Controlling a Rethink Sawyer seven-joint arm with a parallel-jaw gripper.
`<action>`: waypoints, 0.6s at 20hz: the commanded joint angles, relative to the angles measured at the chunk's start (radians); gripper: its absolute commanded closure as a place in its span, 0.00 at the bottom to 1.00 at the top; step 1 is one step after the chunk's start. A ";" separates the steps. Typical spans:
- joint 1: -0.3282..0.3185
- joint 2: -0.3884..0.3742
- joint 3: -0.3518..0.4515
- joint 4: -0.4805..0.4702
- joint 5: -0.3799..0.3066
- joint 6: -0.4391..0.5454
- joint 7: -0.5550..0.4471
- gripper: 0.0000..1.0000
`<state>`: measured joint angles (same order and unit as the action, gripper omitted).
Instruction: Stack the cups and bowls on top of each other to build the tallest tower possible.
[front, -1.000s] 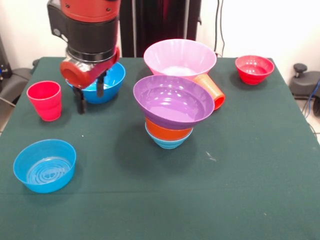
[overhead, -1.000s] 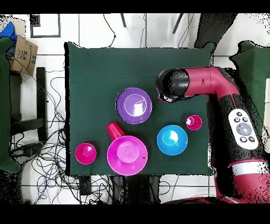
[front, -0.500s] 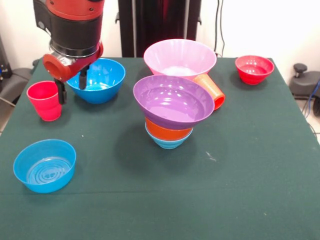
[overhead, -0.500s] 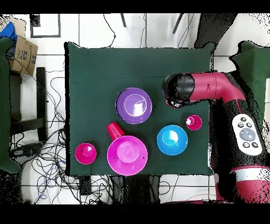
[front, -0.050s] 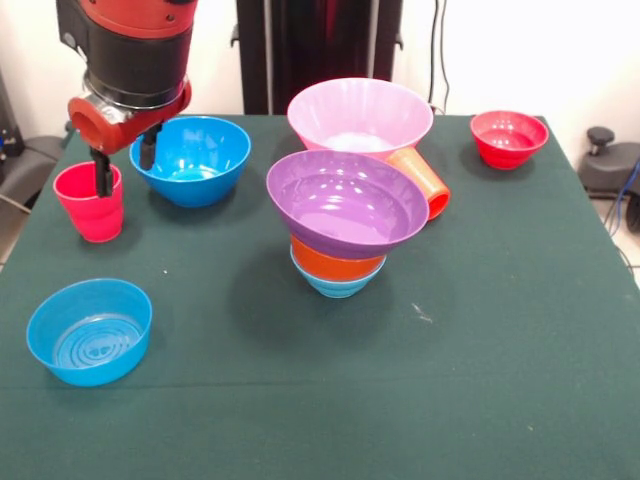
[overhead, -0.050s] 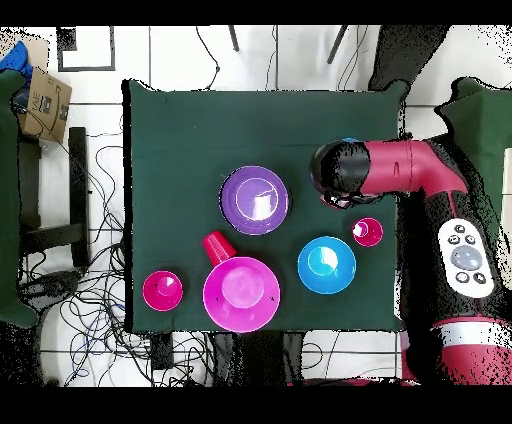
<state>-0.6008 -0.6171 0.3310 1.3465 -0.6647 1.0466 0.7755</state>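
Observation:
My gripper (front, -0.050s: 123, 166) is open at the pinkish-red cup (front, -0.050s: 88, 210), which stands upright at the left. One finger (front, -0.050s: 101, 176) overlaps the cup's mouth. The other hangs outside its rim, towards the deep blue bowl (front, -0.050s: 190, 160). The tower stands mid-table: a purple bowl (front, -0.050s: 345, 205), tilted, on an orange bowl (front, -0.050s: 337, 262) inside a light-blue bowl (front, -0.050s: 335, 287). Behind it sit the large pink bowl (front, -0.050s: 360, 115) and an orange-red cup (front, -0.050s: 425, 180) lying on its side. In the overhead view the arm (overhead, -0.050s: 345, 175) hides the gripper next to the cup (overhead, -0.050s: 367, 232).
A small blue bowl (front, -0.050s: 90, 330) sits near the front left corner. A small red bowl (front, -0.050s: 509, 137) is at the back right. The dark green table (front, -0.050s: 480, 330) ends close to the left of the cup. Cables lie on the floor around the table (overhead, -0.050s: 170, 130).
The gripper has moved left and back across the front of the deep blue bowl to the pinkish-red cup, staying at about the same height. It stays open. No bowl or cup has moved.

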 joint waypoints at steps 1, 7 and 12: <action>0.069 0.045 -0.093 -0.071 0.001 0.022 0.327 0.00; 0.102 0.081 -0.133 -0.116 0.004 -0.013 0.424 0.00; 0.104 0.112 -0.140 -0.128 0.015 -0.033 0.464 0.00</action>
<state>-0.5269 -0.5985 0.2093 1.2619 -0.6597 1.0466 1.0288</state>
